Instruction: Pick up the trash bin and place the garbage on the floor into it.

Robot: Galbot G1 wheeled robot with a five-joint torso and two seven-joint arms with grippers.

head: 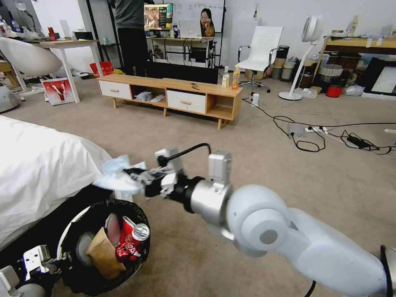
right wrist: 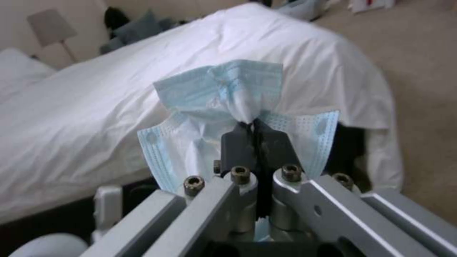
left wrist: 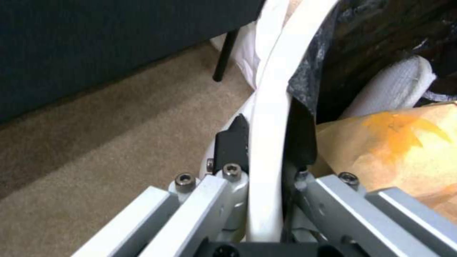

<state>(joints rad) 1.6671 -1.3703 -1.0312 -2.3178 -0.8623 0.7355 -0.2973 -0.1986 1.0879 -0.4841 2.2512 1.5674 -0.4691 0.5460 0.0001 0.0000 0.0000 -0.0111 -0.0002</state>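
Black-lined round white plastic trash bin [head: 103, 243], gripped at its rim by the left gripper [left wrist: 266, 150], already holds a crushed red can [head: 131, 241] and brown cardboard [head: 103, 255]. Above it (unreleased) the right gripper [head: 138, 178] pinches a crumpled pale-blue mask-like tissue [right wrist: 224, 103]. Nearby beige carpet floor [head: 255, 165] looks clear.

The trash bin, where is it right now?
In the head view the trash bin is at lower left, beside the white-sheeted bed. The left gripper is clamped on its rim, and the right gripper holds a face mask above it.
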